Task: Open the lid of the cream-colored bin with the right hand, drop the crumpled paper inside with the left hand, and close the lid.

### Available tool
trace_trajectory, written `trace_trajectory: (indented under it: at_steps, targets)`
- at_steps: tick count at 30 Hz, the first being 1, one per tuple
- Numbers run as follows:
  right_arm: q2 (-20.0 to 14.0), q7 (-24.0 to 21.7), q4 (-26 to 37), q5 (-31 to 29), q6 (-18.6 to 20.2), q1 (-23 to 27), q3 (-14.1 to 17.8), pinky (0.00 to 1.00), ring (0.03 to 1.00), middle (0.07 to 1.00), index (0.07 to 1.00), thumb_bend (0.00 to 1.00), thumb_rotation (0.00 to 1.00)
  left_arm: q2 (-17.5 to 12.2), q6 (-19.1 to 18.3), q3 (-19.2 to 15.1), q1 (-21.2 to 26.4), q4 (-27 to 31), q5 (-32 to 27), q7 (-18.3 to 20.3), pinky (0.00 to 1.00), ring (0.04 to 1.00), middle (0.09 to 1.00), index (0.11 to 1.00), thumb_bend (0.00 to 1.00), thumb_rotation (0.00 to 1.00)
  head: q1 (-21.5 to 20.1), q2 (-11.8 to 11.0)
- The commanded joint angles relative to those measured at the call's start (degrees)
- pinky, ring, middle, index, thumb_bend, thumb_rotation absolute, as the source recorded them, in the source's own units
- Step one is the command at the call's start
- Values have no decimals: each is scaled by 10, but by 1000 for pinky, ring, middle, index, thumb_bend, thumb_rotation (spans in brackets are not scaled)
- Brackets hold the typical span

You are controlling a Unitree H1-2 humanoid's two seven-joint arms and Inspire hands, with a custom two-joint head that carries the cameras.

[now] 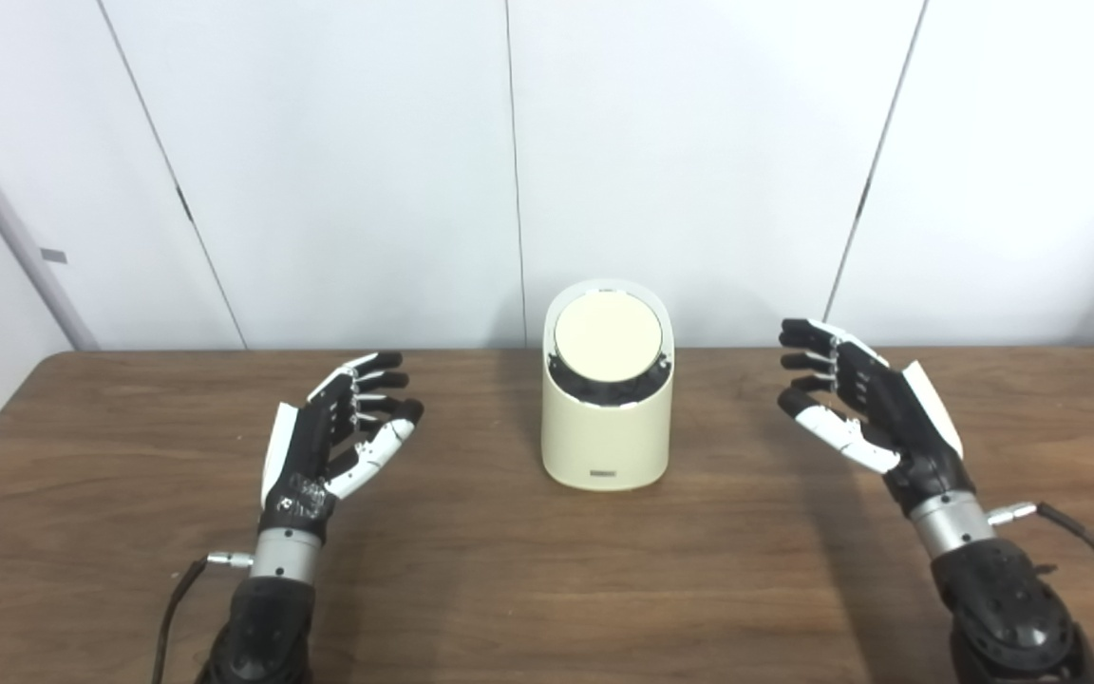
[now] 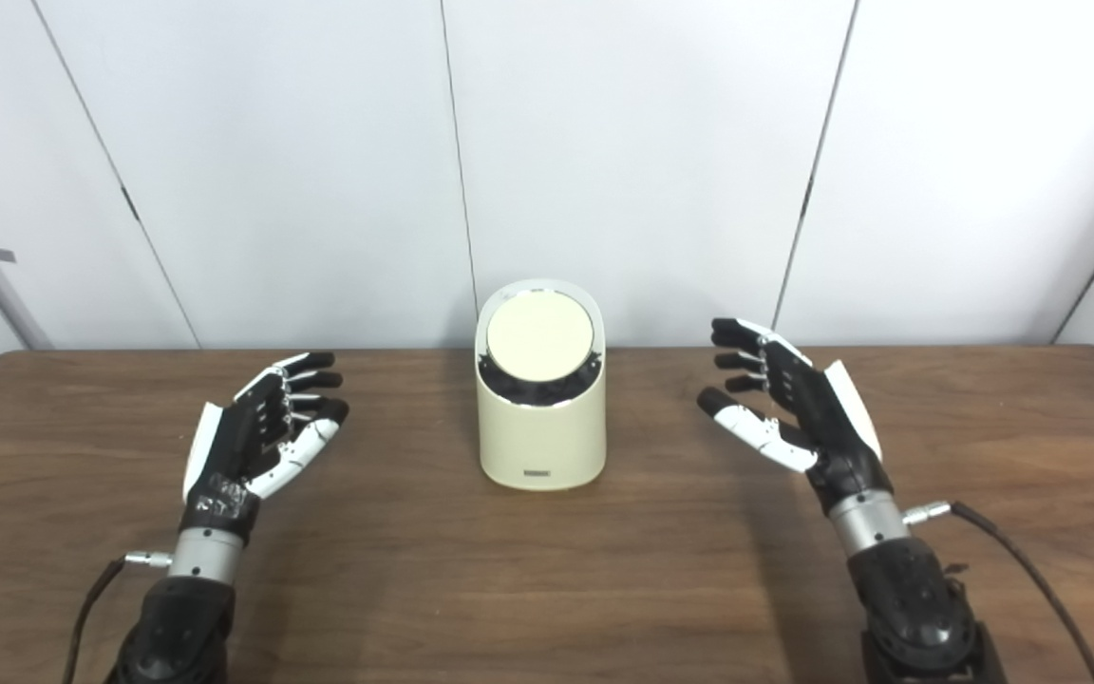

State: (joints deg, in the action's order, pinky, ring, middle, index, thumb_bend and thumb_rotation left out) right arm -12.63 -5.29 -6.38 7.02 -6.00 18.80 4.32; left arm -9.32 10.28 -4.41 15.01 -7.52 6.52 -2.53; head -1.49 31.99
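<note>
Two arms rise from the near edge of the brown wooden worktop (image 1: pixel 528 589), one on the left and one on the right, each with a thin cable trailing from its wrist. The left hand (image 1: pixel 333 446) hovers over the worktop with palm turned inward toward the middle, its fingers spread apart and lightly curled, holding nothing. The right hand (image 1: pixel 856 404) mirrors it on the other side, sitting a little higher in view, its fingers likewise apart and empty. Between them and slightly farther back stands the cream-colored bin (image 1: pixel 607 432), upright on the worktop, well apart from both hands. Its round lid (image 1: pixel 607 338) is shut, tilted toward the near side, with a dark band showing under the lid's near rim. Beyond the worktop's far edge stands a wall of plain white panels (image 1: pixel 680 142).
</note>
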Motion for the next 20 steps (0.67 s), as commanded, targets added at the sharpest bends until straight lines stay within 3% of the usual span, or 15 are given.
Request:
trace_trajectory:
  at_steps: [1, 7, 20]
  targets:
    - [6, 18, 2, -10, -17, 12, 6, 717, 783, 812, 820, 638, 601, -4, 26, 2, 25, 4, -10, 3, 513, 638, 726, 772, 667, 428, -5, 1]
    - [24, 31, -33, -25, -15, 12, 8, 709, 787, 807, 826, 630, 568, 0, 27, 8, 25, -3, -1, 1, 519, 641, 724, 777, 665, 441, -9, 3]
    - [20, 39, -44, -15, -1, 12, -4, 673, 775, 800, 814, 622, 553, 2, 41, 10, 29, -25, -6, 2, 518, 656, 734, 778, 645, 407, -7, 8]
